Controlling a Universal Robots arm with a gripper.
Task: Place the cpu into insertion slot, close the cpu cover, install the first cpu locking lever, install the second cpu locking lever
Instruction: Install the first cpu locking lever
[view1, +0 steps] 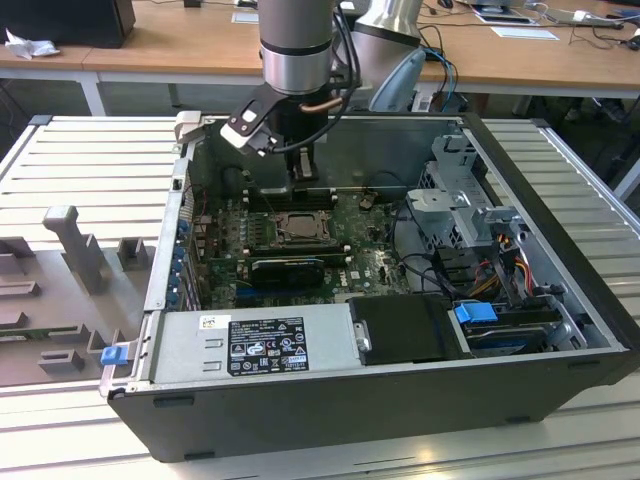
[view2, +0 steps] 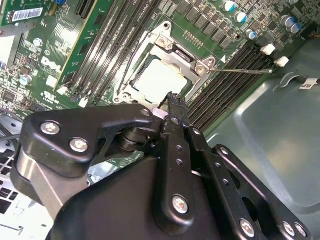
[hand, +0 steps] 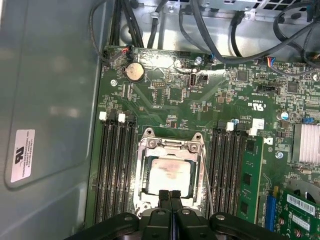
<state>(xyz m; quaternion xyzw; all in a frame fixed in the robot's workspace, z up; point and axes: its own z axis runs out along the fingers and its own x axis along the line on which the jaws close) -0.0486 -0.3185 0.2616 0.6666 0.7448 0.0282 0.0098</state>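
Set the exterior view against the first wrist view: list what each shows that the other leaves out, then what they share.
Exterior view: the arm's silver wrist, the grey power-supply box and the drive cage.
First wrist view: the coin battery and a white sticker on the case wall.
Both: the green motherboard, the cpu lying in the window of the cpu cover, and the shut gripper at that cover's edge.

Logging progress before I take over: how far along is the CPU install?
Done: the cpu sits in the insertion slot, with the cpu cover apparently down around it. In hand: the gripper, jaws shut and empty, is at the slot's edge. Left: a locking lever sticks out sideways, seemingly unlatched.
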